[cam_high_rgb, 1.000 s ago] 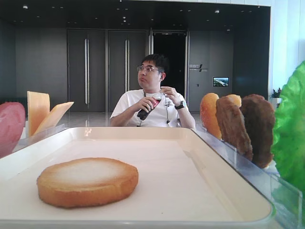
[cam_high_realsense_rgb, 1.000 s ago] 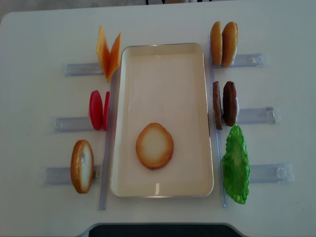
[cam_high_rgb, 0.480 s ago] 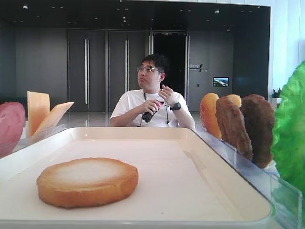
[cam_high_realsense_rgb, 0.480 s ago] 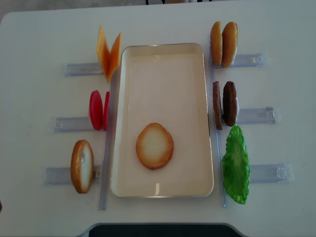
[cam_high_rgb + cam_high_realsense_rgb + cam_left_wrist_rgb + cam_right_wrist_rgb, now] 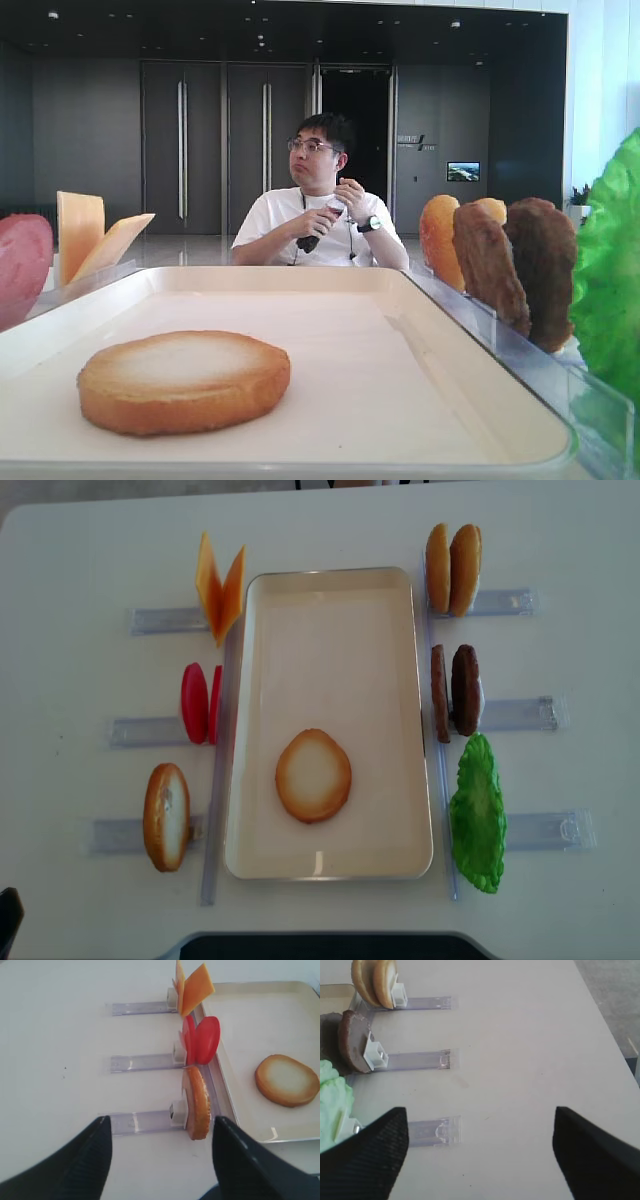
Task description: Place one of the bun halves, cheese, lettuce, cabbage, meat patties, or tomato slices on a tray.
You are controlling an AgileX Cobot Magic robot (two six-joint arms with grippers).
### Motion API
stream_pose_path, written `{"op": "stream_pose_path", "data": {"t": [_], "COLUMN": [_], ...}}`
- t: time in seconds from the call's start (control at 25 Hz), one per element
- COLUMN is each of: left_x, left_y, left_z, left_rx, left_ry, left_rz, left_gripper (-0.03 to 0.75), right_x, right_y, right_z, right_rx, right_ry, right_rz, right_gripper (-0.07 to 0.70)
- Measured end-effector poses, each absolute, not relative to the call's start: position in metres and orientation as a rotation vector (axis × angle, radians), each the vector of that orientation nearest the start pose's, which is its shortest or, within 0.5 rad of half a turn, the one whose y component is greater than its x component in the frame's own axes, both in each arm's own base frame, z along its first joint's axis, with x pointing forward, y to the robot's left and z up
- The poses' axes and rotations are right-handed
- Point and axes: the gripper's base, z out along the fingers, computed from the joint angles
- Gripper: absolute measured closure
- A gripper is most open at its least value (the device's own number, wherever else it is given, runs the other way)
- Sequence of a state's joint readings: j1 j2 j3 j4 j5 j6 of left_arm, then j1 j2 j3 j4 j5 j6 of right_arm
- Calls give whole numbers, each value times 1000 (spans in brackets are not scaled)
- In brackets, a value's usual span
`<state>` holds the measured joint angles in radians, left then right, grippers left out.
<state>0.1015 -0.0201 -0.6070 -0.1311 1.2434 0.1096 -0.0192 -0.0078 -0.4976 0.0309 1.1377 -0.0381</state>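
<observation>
Bread already lies flat on the tray [image 5: 330, 860]: one bun half [image 5: 313, 775], pale face up, sits in the near part of it, toward six o'clock in the overhead view. Whatever goes on next is still standing on edge in the clear holders along both long sides.

On the left side, from far to near, stand the cheese [image 5: 219, 588], the tomato slices [image 5: 199, 702] and a second bun half [image 5: 166, 816]. On the right side stand two more bun pieces [image 5: 452, 568], the meat patties [image 5: 455, 689] and the lettuce [image 5: 477, 813].

The left end effector [image 5: 160, 1155] is open, its two dark fingers spread wide with nothing between them. In its own camera the standing bun half [image 5: 196, 1102] is at twelve o'clock, just ahead of the gap, with the tomato and cheese lined up farther along the same bearing. That bun's thin edge faces the fingers and its broad faces point to three and nine o'clock, so a grip would likely close across the flat faces.

The right end effector [image 5: 477, 1152] is likewise open and empty above the bare surface [image 5: 530, 1050]. The lettuce [image 5: 334, 1102] is at nine to ten o'clock from it, the patties [image 5: 351, 1040] farther along at about ten.

I judge the left arm the better placed for the next piece.
</observation>
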Motion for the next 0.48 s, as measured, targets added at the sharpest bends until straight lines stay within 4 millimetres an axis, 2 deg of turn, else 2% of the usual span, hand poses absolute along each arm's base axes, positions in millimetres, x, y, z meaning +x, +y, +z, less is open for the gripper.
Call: {"op": "stream_pose_path", "data": {"t": [0.28, 0.48], "left_x": [-10, -7], "left_y": [-12, -11], "left_z": [267, 266], "left_rx": [49, 49], "left_ry": [2121, 2105], "left_rz": [-13, -10], "left_gripper": [231, 232], "right_x": [-9, -9], "right_y": [3, 3], "right_z": [270, 270], "right_rx": [-23, -23], "right_ry": [2115, 2115], "right_rz": [3, 3], "right_gripper": [43, 43]}}
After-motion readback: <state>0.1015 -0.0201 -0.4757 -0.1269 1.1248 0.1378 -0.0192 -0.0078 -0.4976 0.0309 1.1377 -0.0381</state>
